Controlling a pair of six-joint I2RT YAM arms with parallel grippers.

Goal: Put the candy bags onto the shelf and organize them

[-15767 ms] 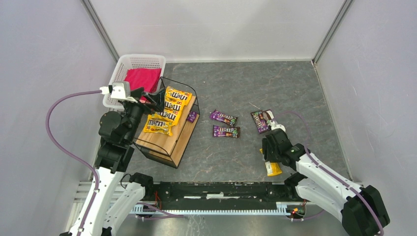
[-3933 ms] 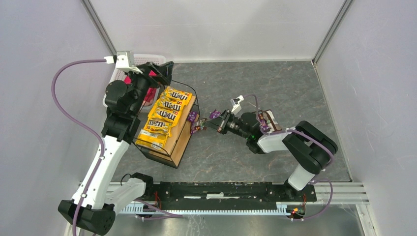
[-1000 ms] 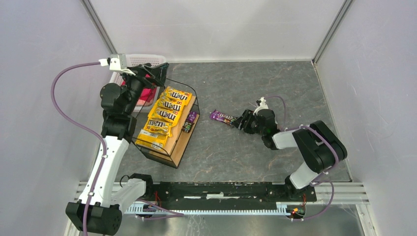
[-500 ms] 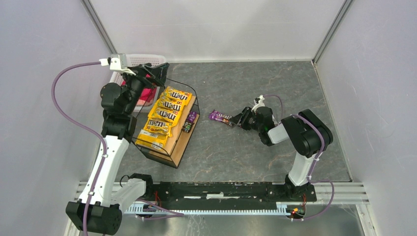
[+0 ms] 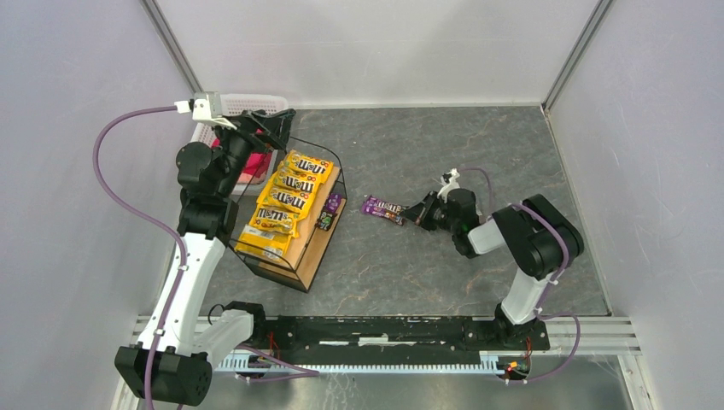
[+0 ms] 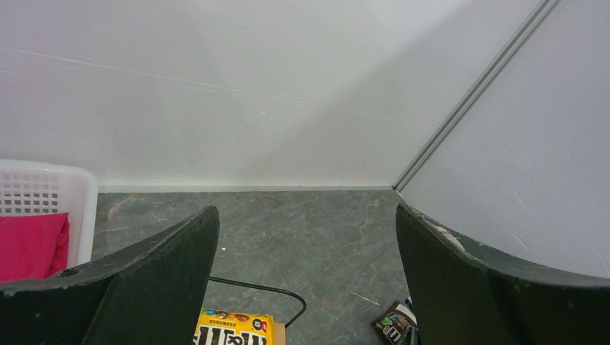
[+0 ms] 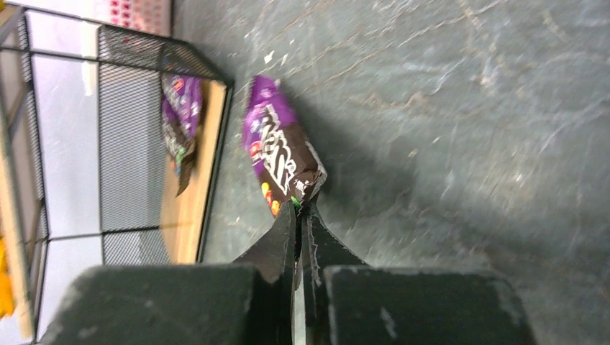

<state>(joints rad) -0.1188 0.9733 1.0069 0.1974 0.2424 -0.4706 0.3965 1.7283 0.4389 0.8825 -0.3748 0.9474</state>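
A purple candy bag [image 7: 277, 154], apparently resting on the grey table [image 5: 478, 154] near the shelf [image 5: 312, 241], is pinched at its end by the closed right gripper [image 7: 301, 215], while the left gripper [image 6: 306, 287] is held wide open and empty above the shelf's far corner.

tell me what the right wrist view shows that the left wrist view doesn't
Only the right wrist: the right gripper shut on the end of a purple candy bag, and more purple bags inside the shelf. Only the left wrist: the open left gripper, the white basket holding a pink cloth, a yellow candy bag and the back wall. A dark packet at its bottom edge may or may not be the gripped one. Both: the grey floor and the shelf's black wire.
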